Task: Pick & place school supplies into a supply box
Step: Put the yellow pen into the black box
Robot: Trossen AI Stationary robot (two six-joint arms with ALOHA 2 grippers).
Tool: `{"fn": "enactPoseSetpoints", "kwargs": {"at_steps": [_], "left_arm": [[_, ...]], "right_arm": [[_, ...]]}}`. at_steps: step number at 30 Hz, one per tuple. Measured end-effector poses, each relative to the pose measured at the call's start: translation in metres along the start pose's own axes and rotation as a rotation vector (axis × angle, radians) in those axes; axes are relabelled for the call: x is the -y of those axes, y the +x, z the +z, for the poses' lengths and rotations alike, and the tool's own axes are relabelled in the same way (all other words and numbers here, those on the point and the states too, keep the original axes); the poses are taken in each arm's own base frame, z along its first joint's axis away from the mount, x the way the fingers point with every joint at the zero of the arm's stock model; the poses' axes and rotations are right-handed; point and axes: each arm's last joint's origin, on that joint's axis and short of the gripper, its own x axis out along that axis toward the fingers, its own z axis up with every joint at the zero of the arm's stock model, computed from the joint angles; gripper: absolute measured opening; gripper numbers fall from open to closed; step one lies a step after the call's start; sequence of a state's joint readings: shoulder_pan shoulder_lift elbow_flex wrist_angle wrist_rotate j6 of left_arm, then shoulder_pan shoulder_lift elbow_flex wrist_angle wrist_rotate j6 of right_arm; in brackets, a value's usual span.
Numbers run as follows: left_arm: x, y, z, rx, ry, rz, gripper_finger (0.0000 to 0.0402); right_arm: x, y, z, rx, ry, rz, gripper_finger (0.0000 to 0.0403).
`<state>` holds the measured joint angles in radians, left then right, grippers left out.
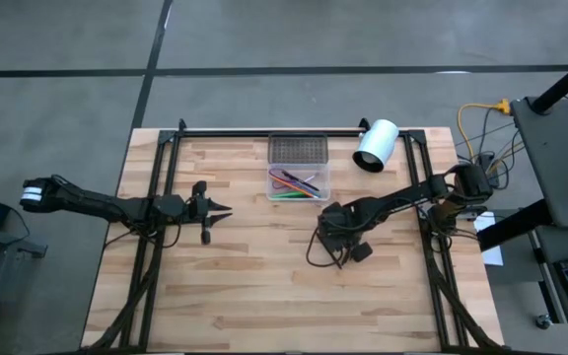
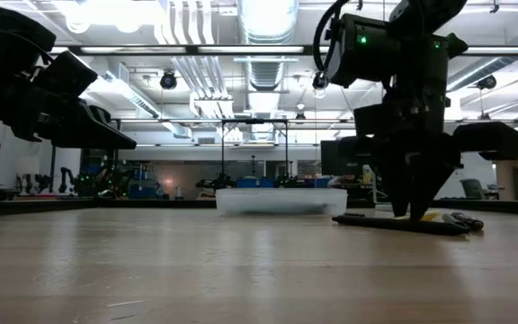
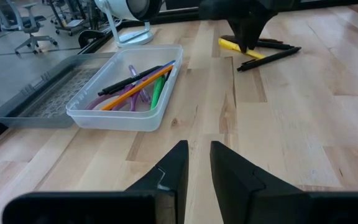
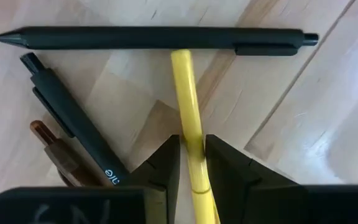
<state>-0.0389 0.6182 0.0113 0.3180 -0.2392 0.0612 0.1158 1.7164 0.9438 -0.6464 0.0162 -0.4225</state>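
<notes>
The supply box (image 1: pixel 299 183) is a clear tray at the table's far middle, with its grey mesh part (image 3: pixel 55 93) on the far side. It holds a green pen, purple scissors, an orange stick and dark pens (image 3: pixel 135 84). A yellow pencil (image 4: pixel 187 106), two black pens (image 4: pixel 154 37) and a brown pen (image 4: pixel 53 148) lie on the wood right of the box. My right gripper (image 4: pixel 192 158) stands over them, part open around the pencil. My left gripper (image 3: pixel 197 165) hovers left of the box, slightly open and empty, with only a narrow slit between its fingers. My right gripper straddles the yellow pencil's shaft (image 4: pixel 191 140), roughly at mid-length, with its two fingers. They come from above, pointing down, and lie across the pencil. The pencil is flat on the table, one end (image 4: pixel 180 57) against a black pen.
A white lamp (image 1: pixel 375 145) with a dark opening stands on its base at the far right of the box. A black frame rail (image 1: pixel 264 130) runs along the far edge. Cables (image 1: pixel 328 258) trail under the right arm. Bare wood stretches across the near half.
</notes>
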Motion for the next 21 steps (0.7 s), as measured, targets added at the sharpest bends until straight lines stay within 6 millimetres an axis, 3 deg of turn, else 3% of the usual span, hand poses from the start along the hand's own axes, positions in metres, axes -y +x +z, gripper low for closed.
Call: {"fn": "enactPoseSetpoints", "kwargs": {"at_steps": [21], "left_arm": [[0.0000, 0.0000, 0.0000, 0.000, 0.000, 0.000, 0.0052]], "right_arm": [[0.0011, 0.0002, 0.0019, 0.022, 0.065, -0.015, 0.0068]]}}
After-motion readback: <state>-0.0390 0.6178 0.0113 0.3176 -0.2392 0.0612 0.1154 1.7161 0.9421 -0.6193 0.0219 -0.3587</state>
